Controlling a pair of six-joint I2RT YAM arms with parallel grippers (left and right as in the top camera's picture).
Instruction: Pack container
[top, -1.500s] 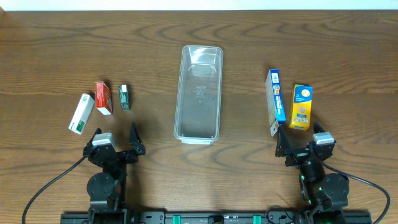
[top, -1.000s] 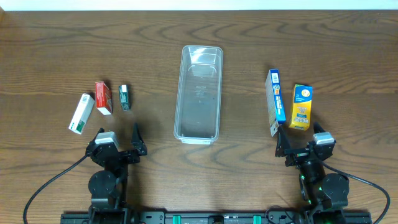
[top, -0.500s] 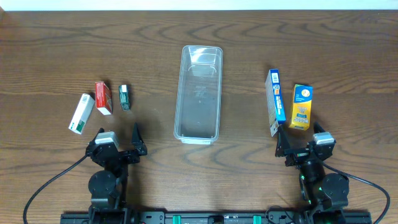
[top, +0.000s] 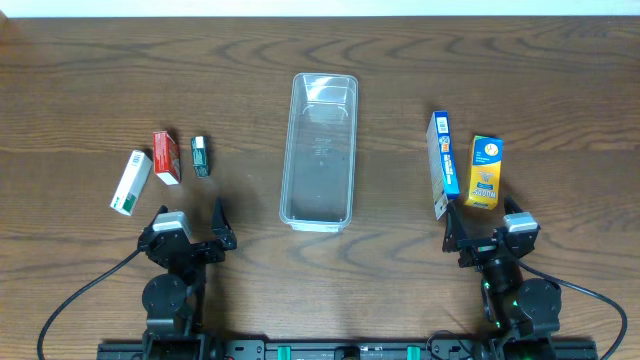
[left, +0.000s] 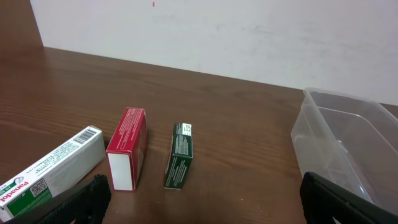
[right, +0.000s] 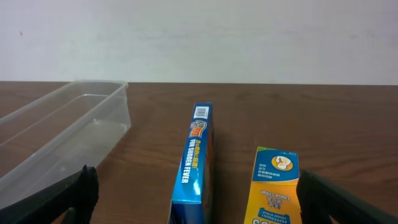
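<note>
Counter: a dark brown wood-grain counter (top: 90, 70) fills nearly the whole overhead view, its grain running in long wavy bands from side to side.
Far edge: a narrow white strip (top: 320, 7) lies along the top of the overhead view, beyond the counter.
Wall: a plain off-white wall (left: 261, 37) rises behind the counter in both wrist views, matte and faintly mottled.
Mark: a small red speck (left: 153, 4) sits on the wall.
Light: soft and even, with a faint sheen on the wood.
</note>
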